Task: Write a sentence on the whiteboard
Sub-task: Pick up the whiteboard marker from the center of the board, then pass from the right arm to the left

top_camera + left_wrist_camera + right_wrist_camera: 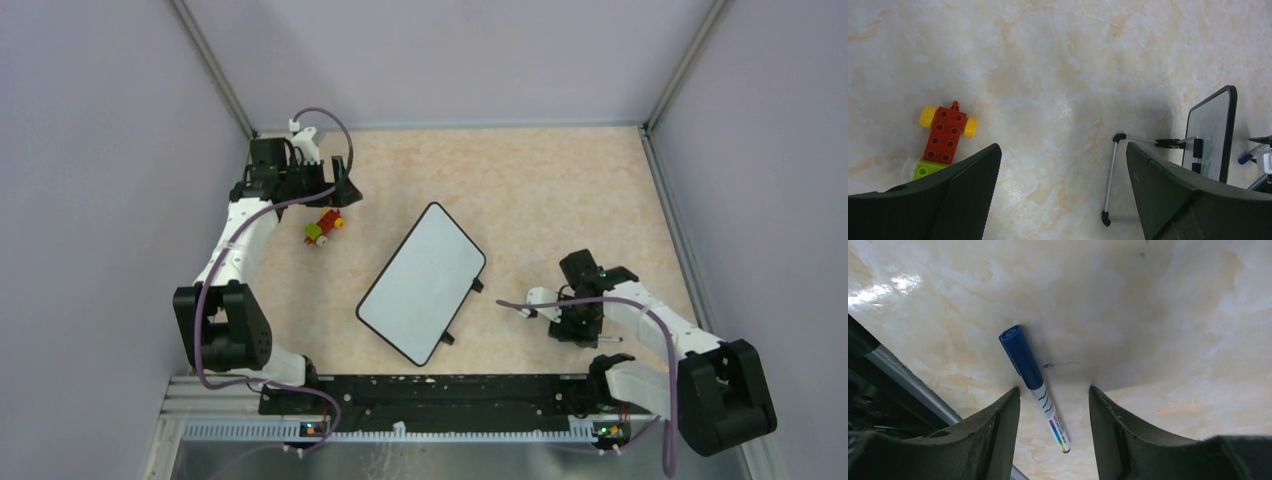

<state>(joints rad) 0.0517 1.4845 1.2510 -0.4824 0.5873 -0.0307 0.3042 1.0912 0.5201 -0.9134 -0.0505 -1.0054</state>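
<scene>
**Right gripper poised over the marker, board not yet written on**

The right gripper (1054, 392) hangs low with its jaws partly apart and holds nothing. Its two dark fingers straddle a blue-capped, white-barrelled marker (1040, 392) lying flat on the mottled beige tabletop (1173, 315). The barrel passes between the fingertips, nearer the left one, and the cap points away past them. To this gripper's left, near but apart, lies the small rectangular whiteboard (422, 283) with a thin black frame. No writing shows on it.

The step in hand looks like picking up the marker. Next the jaws must pinch the barrel squarely, then the cap has to come off.

The barrel carries black squiggles and a rainbow strip, but no brand can be read.

The left gripper (1063, 147) is spread to its widest and empty. A red, yellow and green brick toy (945, 135) lies beside its left finger.
</scene>
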